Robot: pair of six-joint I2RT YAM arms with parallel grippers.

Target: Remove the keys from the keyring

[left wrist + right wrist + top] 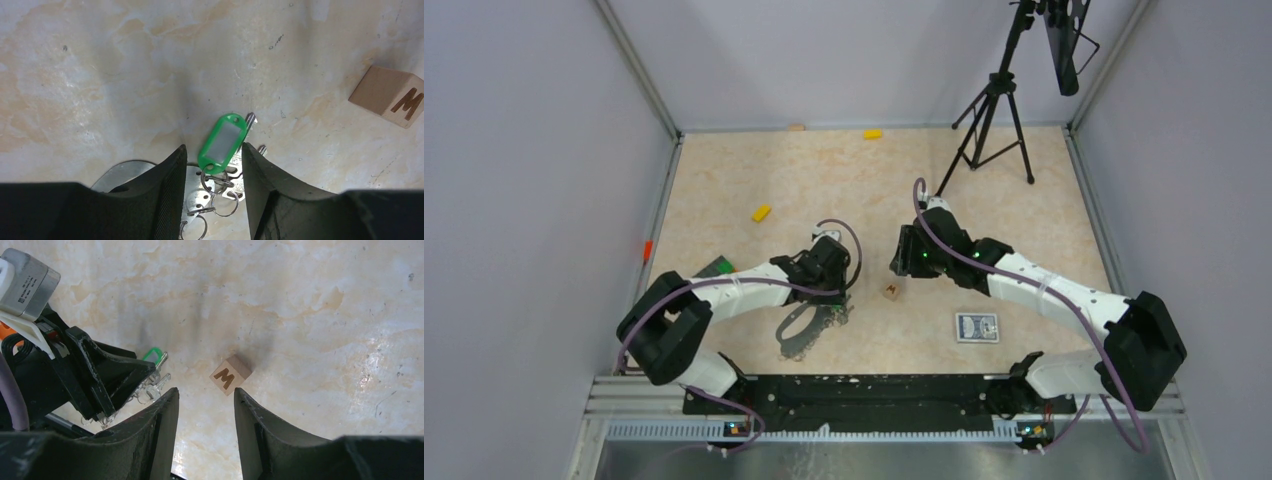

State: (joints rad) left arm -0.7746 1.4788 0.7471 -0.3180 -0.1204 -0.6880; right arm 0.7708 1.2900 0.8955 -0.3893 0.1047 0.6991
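Note:
The grey keyring (199,196) lies flat on the table, with small split rings hooked in its row of holes. The green key (223,142) tag and silvery keys (250,120) lie between my left gripper's (212,150) fingers, which stand open around them with a gap on the left side. In the top view the keyring (799,330) sits just below the left gripper (832,298). My right gripper (206,392) hangs open over bare table to the right, holding nothing. The right wrist view also shows the green key tag (154,356) beside the left gripper.
A small brown cube marked M (230,375) sits just beyond the right fingertips, between both grippers (890,291). A blue card box (976,327) lies front right. Yellow blocks (761,212) and a black tripod (994,110) stand farther back.

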